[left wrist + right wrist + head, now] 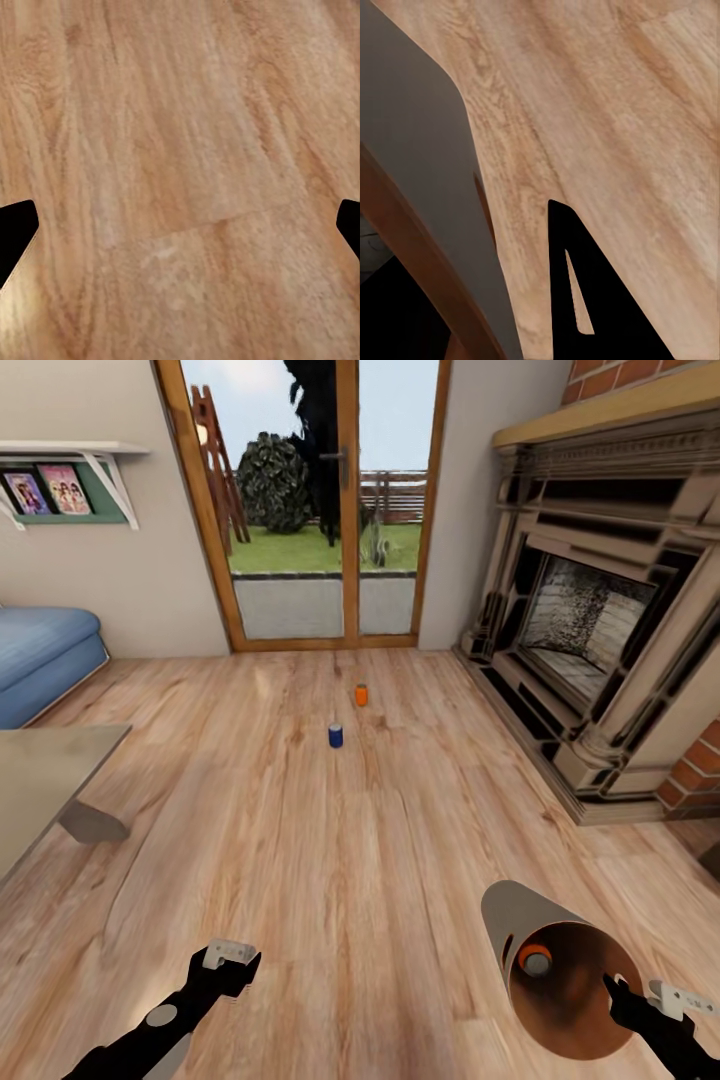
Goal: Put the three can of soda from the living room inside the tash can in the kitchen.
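On the light wood floor, an orange soda can stands far ahead near the glass door, and a dark blue can stands a little nearer. My right gripper is shut on the rim of the grey trash can, which is tilted with its brown inside facing me. A second orange can lies inside it. In the right wrist view the bin's grey wall sits beside a black finger. My left gripper hangs open and empty over bare floor, its fingertips wide apart.
A fireplace with a brick chimney runs along the right. The blue sofa and the glass coffee table are at the left. The glass patio door closes off the far wall.
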